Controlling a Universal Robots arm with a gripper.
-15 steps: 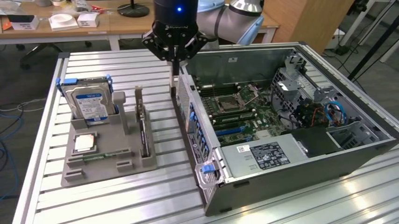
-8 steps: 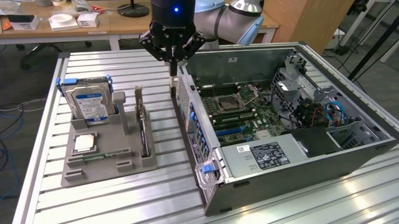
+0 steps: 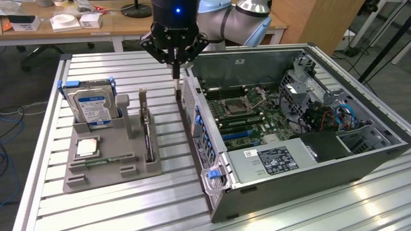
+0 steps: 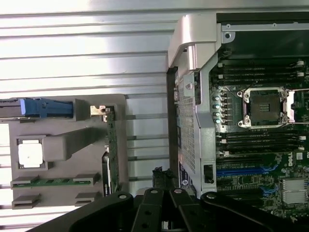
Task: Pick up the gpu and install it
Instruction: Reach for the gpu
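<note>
Grey plastic holder (image 3: 109, 175) sitting on the slatted metal table (image 3: 128, 207), with the gpu (image 3: 146, 126) parked on edge in the long slot, silver bracket at the far end nearest the arm. Same gpu (image 4: 112, 145) from the wrist view, thin green edge facing up, nothing touching it. Also sharing the holder: hard drive (image 3: 94, 107) with the blue-white label standing upright, cpu (image 3: 86, 147) lying flat, memory stick (image 3: 106, 161) just in front of that. Gripper (image 3: 174, 72) hovering over the gap between the holder and the open pc case (image 3: 289, 159), right by the case's back wall. Fingers pinched together, gripping nothing as far as visible. Not on the gpu, just above and a bit to the exterior view's right of its bracket end. Motherboard (image 3: 247, 113) lying exposed inside the case.
</note>
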